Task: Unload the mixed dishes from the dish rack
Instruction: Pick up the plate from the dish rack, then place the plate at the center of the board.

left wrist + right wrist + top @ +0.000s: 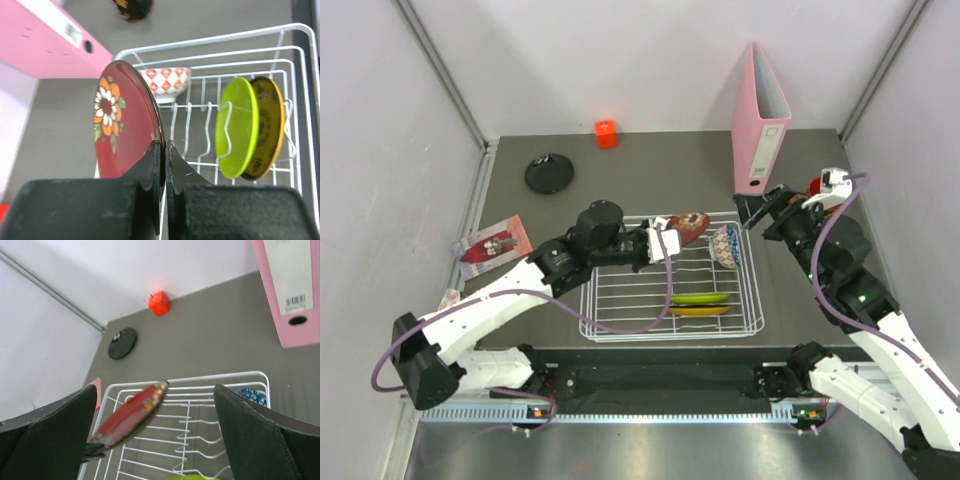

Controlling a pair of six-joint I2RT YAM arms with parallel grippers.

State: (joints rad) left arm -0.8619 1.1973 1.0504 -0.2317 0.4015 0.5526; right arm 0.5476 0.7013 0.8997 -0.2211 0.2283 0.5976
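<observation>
My left gripper (pixel 165 150) is shut on the rim of a dark red plate with a flower pattern (pixel 122 120), held on edge over the back of the white dish rack (pixel 620 300). A lime green plate (pixel 235 127) and a gold patterned plate (pixel 270 125) stand side by side in the dividers. The blue-white patterned bowl (pixel 727 245) lies on its side at the rack's back right. My right gripper (pixel 757 212) is open just right of the bowl, holding nothing. A black plate (pixel 549 173) lies on the table. The red-and-dark cup (pixel 814 185) shows partly behind the right wrist.
A pink binder (pixel 760 120) stands upright at the back right, close to the right gripper. A small orange-red cube (pixel 606 133) sits by the back wall. A printed card (pixel 492 244) lies at the left edge. White walls close in on three sides.
</observation>
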